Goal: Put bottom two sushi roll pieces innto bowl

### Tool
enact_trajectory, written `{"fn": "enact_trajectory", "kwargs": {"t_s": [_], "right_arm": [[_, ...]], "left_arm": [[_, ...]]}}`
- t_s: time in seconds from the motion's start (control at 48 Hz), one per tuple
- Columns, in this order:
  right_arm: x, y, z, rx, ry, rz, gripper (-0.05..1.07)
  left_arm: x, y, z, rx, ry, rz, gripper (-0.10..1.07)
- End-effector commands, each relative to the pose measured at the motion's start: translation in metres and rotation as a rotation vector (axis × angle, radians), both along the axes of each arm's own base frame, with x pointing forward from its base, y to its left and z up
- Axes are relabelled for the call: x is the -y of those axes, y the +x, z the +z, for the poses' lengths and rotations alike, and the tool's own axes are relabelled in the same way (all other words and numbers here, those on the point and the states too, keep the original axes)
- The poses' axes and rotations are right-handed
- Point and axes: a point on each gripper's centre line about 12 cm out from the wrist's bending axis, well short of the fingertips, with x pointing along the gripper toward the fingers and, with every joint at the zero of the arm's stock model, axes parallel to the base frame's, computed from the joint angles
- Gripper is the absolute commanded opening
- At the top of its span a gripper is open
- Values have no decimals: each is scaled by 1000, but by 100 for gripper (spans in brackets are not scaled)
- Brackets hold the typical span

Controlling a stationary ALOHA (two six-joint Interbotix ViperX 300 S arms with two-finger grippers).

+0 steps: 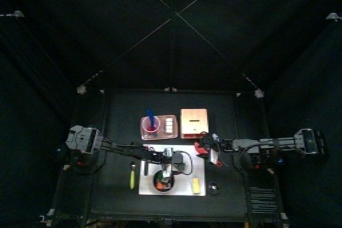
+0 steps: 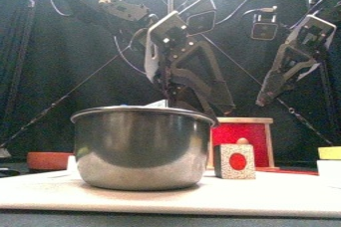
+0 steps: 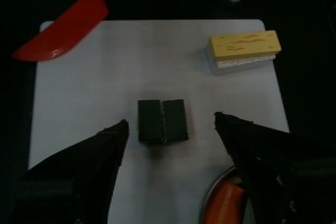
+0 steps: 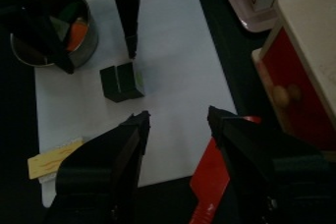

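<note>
Left wrist view: we see the left gripper [image 3: 172, 141] hanging over the white mat [image 3: 92, 81] with its jaws spread apart, holding nothing. Between and just beyond the jaws lie the sushi roll pieces [image 3: 161, 120], two dark green blocks side by side, touching each other and resting flat on the mat. On the mat's far part we find a yellow egg sushi, and a red knife [image 3: 73, 20] crosses one corner. In the right wrist view, the right gripper [image 4: 178, 130] likewise stands with jaws parted and empty above the mat; the sushi pieces lie just beside a metal bowl [image 4: 46, 33], apart from it. A red wooden box [image 4: 305, 71] sits off the mat's edge. In the front view, the bowl stands near and large, with both arms raised behind it.
</note>
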Motion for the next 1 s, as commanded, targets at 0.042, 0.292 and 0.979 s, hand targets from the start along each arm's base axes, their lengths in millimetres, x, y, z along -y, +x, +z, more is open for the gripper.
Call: {"fn": "enact_trajectory", "kwargs": {"t_s": [0.042, 0.292, 0.979], "right_arm": [[0, 1, 6, 25, 1, 0, 86], [-1, 0, 5, 20, 4, 0, 86], [-2, -7, -7, -7, 8, -1, 86]], "left_arm": [[-3, 12, 14, 44, 6, 1, 102], [-9, 13, 8, 35, 47, -17, 102], [-27, 15, -12, -59, 55, 12, 86]]}}
